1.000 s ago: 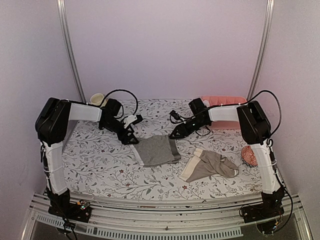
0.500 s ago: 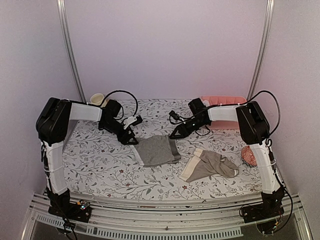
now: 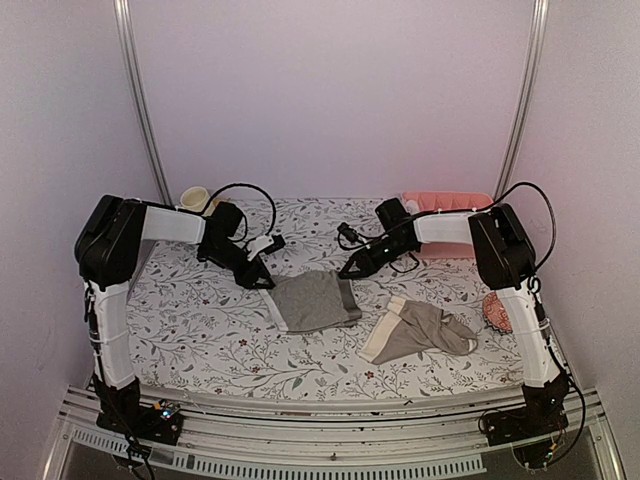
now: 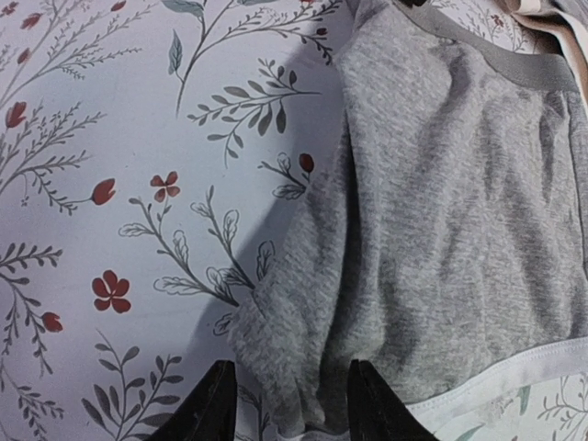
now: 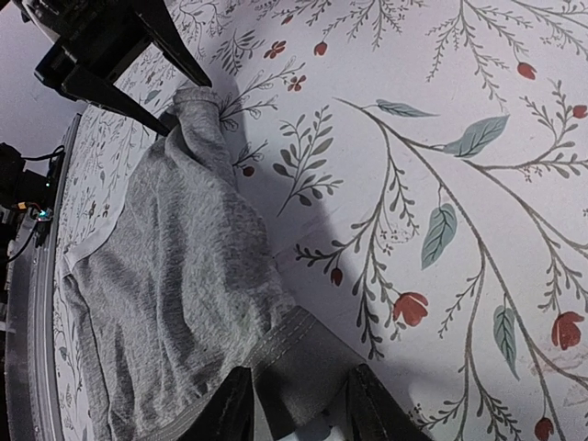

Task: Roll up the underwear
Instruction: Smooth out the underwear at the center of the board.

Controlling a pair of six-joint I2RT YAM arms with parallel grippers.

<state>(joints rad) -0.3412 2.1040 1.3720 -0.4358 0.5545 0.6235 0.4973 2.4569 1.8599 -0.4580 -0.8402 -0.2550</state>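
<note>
Count: two briefs, two arms, one ball, one tub, one cup, all on the floral surface (image 3: pixel 200 330).
Grey brief (image 3: pixel 315 300): flat at the middle of the surface, with both arms on it!
Grey brief, axis: long side runs 9 to 3. The darker grey waistband (image 5: pixel 303 349) faces 3 o'clock and the white edging (image 4: pixel 514 377) lies along the near-left side.
Taupe brief (image 3: pixel 425 330): lying alone at 4 o'clock of the grey one, near it but not touching.
Taupe brief, axis: roughly 9 to 3 as well, with the wide cream waistband (image 3: pixel 375 345) at the 8 o'clock end and the crumpled end toward 3.
Left claw (image 3: pixel 262 281): down at the grey brief's 10 o'clock corner. Its fingers (image 4: pixel 216 409) stand part-way apart with bunched cloth between them, and I cannot tell whether they pinch it.
Right claw (image 3: pixel 347 271): down at the 2 o'clock corner. Its fingers (image 5: pixel 234 409) straddle the waistband end, and again I cannot tell if they grip.
Pink knitted ball (image 3: pixel 497 312): at the 3 o'clock edge, beside the right arm.
Pink tub (image 3: pixel 450 200): back at 1 o'clock.
Cream cup (image 3: pixel 194 198): back at 11 o'clock.
</note>
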